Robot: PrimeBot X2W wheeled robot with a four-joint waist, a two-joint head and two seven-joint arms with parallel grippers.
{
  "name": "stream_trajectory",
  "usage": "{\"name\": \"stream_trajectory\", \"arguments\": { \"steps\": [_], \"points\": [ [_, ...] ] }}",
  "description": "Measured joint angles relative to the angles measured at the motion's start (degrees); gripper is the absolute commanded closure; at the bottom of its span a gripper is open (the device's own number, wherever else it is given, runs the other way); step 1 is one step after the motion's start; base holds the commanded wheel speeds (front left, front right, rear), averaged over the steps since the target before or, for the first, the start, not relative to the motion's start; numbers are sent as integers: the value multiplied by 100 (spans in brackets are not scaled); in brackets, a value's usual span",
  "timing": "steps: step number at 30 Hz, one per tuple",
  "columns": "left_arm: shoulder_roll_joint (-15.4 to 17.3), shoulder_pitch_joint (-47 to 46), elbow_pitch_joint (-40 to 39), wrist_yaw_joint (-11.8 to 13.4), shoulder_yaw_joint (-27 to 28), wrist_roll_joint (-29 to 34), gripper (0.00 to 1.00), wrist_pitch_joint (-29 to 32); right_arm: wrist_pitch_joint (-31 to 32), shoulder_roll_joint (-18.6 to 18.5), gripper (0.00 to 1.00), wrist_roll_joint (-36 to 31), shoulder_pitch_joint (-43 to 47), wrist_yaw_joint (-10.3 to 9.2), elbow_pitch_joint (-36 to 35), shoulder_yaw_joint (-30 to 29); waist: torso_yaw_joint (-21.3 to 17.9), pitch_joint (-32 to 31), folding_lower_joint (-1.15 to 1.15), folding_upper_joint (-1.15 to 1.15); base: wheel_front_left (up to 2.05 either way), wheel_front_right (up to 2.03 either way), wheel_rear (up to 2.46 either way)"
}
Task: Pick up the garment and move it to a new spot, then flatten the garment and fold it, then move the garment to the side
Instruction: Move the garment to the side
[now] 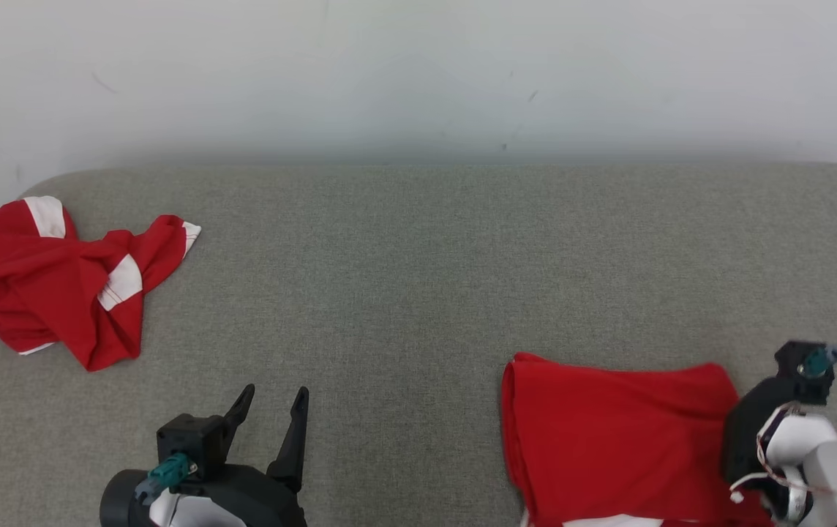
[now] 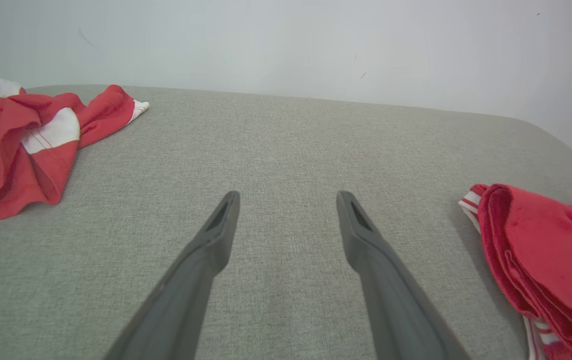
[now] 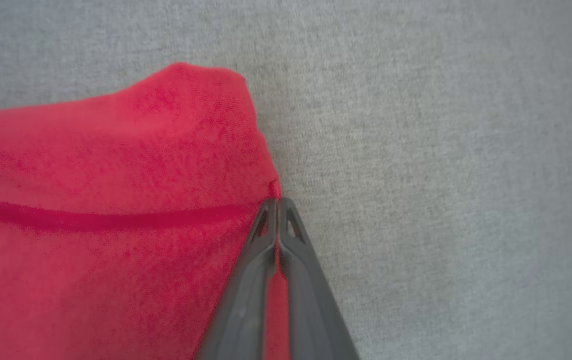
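— Your right gripper (image 3: 277, 202) has its fingers pressed together, pinching the edge of the garment (image 3: 116, 200).
— Where does the garment lie?
— Folded on the grey pad (image 1: 418, 278), at your near right. Your left gripper (image 1: 276, 390) stands with fingers wide apart, well left of it. A crumpled red heap (image 1: 45, 285) sits far left.

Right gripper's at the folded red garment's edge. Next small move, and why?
Probably lift the pinched edge slightly, then drag sideways. The right gripper is shut on the right edge of the folded garment, which lies flat on the grey surface; the left gripper hangs open, apart from it.
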Motion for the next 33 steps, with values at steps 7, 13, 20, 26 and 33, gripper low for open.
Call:
{"name": "stream_trajectory", "arguments": {
  "steps": [7,13,20,26,33],
  "points": [
    [-2,1,20,1,18,-1,0,-1,-259,-527,100,-498,-555,194,-44,312,-15,-46,0,0,0,0,0],
    [22,2,3,-1,-2,0,0,-1,-513,-1072,100,-737,-811,156,131,172,-22,-36,1,0,0,0,0],
    [155,3,-69,-1,0,44,0,5,-895,-1702,100,-840,-816,46,439,-333,24,23,0,0,0,0,0],
    [221,42,-165,0,30,45,0,7,-1103,-1849,100,-843,-712,-12,670,-684,61,96,0,0,0,0,0],
    [278,52,-252,9,62,63,0,49,-1301,-1874,100,-895,-583,-36,938,-904,12,152,0,0,0,0,0]
  ]
}}
